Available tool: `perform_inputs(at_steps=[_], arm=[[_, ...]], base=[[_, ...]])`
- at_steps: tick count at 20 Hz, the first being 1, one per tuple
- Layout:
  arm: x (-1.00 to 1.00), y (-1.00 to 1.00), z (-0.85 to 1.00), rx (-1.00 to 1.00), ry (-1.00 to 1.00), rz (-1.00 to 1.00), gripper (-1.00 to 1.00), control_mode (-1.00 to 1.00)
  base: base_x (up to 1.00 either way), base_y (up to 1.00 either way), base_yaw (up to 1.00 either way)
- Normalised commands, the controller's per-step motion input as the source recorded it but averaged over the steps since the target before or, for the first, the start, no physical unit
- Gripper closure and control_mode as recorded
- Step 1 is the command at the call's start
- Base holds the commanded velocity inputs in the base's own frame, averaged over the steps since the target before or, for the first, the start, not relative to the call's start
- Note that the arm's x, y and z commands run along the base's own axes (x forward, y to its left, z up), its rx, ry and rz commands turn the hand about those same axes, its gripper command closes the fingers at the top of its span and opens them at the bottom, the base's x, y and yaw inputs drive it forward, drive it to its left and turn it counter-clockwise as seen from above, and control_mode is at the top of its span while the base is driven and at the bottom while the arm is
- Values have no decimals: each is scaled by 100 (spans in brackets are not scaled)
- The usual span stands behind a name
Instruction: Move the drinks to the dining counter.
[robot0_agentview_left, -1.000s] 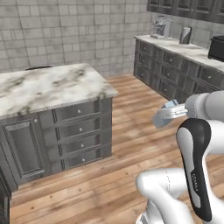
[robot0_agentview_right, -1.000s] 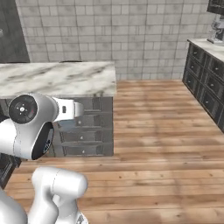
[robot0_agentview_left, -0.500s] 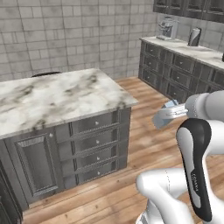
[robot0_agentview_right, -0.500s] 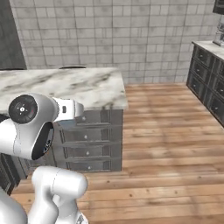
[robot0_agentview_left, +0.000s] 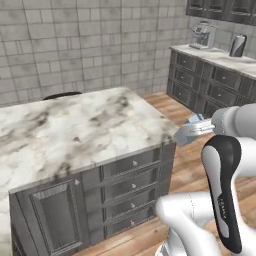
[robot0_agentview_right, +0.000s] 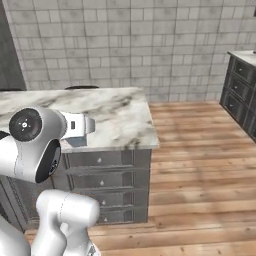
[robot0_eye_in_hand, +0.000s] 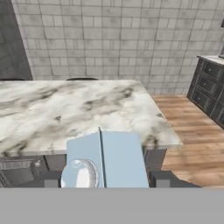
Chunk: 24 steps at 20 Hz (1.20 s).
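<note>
A light blue-grey carton with a gabled top (robot0_eye_in_hand: 107, 157) lies between my gripper's (robot0_eye_in_hand: 106, 181) dark fingertips (robot0_eye_in_hand: 161, 179), and the gripper is shut on it. From the left base view the carton (robot0_agentview_left: 186, 136) hangs in the gripper (robot0_agentview_left: 197, 129) just off the right end of the dining counter (robot0_agentview_left: 75, 130), at about the height of its top. The dining counter (robot0_eye_in_hand: 65, 105) is a white marble slab with grey-brown veins over dark grey drawers (robot0_agentview_right: 107, 160). In the right base view the hand (robot0_agentview_right: 77, 125) is over the counter's near edge.
A second marble worktop on dark cabinets runs along the right wall, with a coffee machine (robot0_agentview_left: 202, 35) and a steel canister (robot0_agentview_left: 237, 46) on it. Dark chair backs (robot0_agentview_right: 82, 87) show behind the island. Wooden floor (robot0_agentview_right: 200, 150) lies open to the right of the island.
The base has driven closer to the island, so the marble counter looms larger and nearer in both base views. The carton stays held in the gripper, same pose.
</note>
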Motion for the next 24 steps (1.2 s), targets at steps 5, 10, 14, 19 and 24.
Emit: perform_inputs(at_steps=[5, 10, 14, 19, 24], arm=[[0, 0, 0, 0, 0, 0, 100, 100], [0, 0, 0, 0, 0, 0, 100, 100], [0, 0, 0, 0, 0, 0, 100, 100], [0, 0, 0, 0, 0, 0, 100, 100], [0, 0, 0, 0, 0, 0, 100, 100]], base=[[80, 44, -1], [72, 44, -1], [61, 42, 0], [53, 41, 0], [41, 41, 0]])
